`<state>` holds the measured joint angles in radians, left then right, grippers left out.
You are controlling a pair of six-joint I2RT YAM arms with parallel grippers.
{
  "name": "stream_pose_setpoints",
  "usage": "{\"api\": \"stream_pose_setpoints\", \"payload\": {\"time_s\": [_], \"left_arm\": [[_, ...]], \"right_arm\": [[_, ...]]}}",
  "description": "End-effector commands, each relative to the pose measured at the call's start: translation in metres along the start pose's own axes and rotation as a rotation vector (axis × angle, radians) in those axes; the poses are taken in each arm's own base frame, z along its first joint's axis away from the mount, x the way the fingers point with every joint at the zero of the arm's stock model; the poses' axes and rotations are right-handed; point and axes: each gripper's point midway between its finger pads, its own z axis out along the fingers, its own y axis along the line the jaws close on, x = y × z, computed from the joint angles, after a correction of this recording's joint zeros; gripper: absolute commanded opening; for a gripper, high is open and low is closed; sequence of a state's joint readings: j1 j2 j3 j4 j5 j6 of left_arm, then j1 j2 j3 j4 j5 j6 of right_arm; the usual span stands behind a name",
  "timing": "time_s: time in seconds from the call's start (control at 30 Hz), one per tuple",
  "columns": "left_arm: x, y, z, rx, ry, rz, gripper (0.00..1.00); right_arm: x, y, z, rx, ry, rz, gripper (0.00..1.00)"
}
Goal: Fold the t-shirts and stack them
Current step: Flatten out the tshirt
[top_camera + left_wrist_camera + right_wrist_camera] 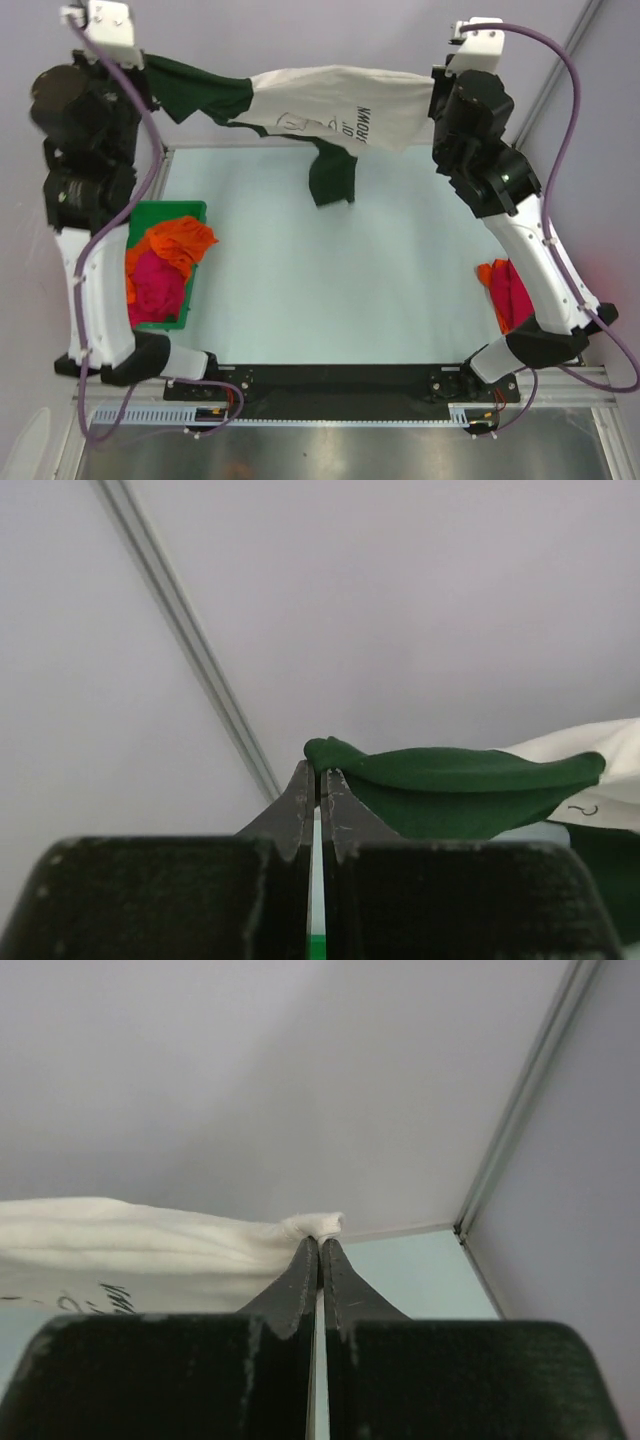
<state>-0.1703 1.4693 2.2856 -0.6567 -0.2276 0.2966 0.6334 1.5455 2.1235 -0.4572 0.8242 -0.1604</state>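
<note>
Top external showed our cream Charlie Brown t-shirt (340, 105) stretched aloft over the far end of the table (330, 300). We pinched its green sleeve in the left gripper (319, 780), its cream edge in the right gripper (320, 1245).

You've got the cream tee (330, 105): soft matt cloth, dark green sleeves in the same knit. Left gripper (318, 772), right gripper (320, 1242): matt black plastic, scuffed edges. Green bin (165, 207) at the worktop's left edge: smooth, slightly glossy plastic. Worktop (330, 290): smooth, matt. Metal sheet (350, 455) past the near edge: brushed, shiny.
</note>
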Motion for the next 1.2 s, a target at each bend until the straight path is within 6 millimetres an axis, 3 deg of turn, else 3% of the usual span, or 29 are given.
{"api": "stream_pose_setpoints", "payload": {"time_s": [0.0,0.03,0.1,0.37,0.57,0.67,0.77,0.8,0.87,0.9,0.97,1.0,1.03,1.07,1.17], "left_arm": [[-0.022,0.022,-0.047,-0.039,-0.081,-0.038,0.00],[-0.014,0.020,-0.049,-0.035,-0.061,-0.035,0.00],[-0.018,0.025,-0.063,-0.043,-0.072,-0.040,0.00],[-0.069,0.059,-0.127,-0.108,-0.211,-0.086,0.00],[-0.086,0.071,-0.147,-0.135,-0.276,-0.110,0.00],[-0.081,0.069,-0.141,-0.140,-0.265,-0.104,0.00],[-0.052,0.055,-0.119,-0.119,-0.200,-0.083,0.00],[-0.019,0.040,-0.105,-0.090,-0.127,-0.066,0.00],[0.008,0.024,-0.091,-0.054,-0.088,-0.064,0.00],[0.050,0.007,-0.076,-0.022,0.000,-0.047,0.00],[0.084,-0.008,-0.061,0.000,0.060,-0.039,0.00],[0.123,-0.023,-0.050,0.024,0.144,-0.019,0.00],[0.135,-0.028,-0.043,0.027,0.157,-0.013,0.00],[0.164,-0.037,-0.036,0.039,0.212,0.005,0.00],[0.208,-0.053,-0.015,0.052,0.284,0.038,0.00]], "right_arm": [[-0.025,-0.045,-0.031,0.044,-0.060,0.090,0.00],[-0.016,-0.046,-0.033,0.042,-0.046,0.080,0.00],[-0.026,-0.064,-0.047,0.052,-0.065,0.098,0.00],[-0.071,-0.091,-0.088,0.045,-0.148,0.101,0.00],[-0.083,-0.094,-0.096,0.038,-0.171,0.118,0.00],[-0.077,-0.089,-0.091,0.042,-0.160,0.109,0.00],[-0.048,-0.075,-0.075,0.018,-0.106,0.083,0.00],[-0.024,-0.071,-0.062,0.032,-0.063,0.106,0.00],[0.006,-0.063,-0.050,0.004,-0.008,0.112,0.00],[0.037,-0.063,-0.037,0.027,0.044,0.112,0.00],[0.068,-0.052,-0.023,0.015,0.094,0.126,0.00],[0.083,-0.054,-0.014,0.036,0.118,0.124,0.00],[0.106,-0.049,-0.006,0.044,0.156,0.128,0.00],[0.124,-0.040,0.006,0.035,0.187,0.122,0.00],[0.167,-0.033,0.036,0.071,0.250,0.107,0.00]]}}
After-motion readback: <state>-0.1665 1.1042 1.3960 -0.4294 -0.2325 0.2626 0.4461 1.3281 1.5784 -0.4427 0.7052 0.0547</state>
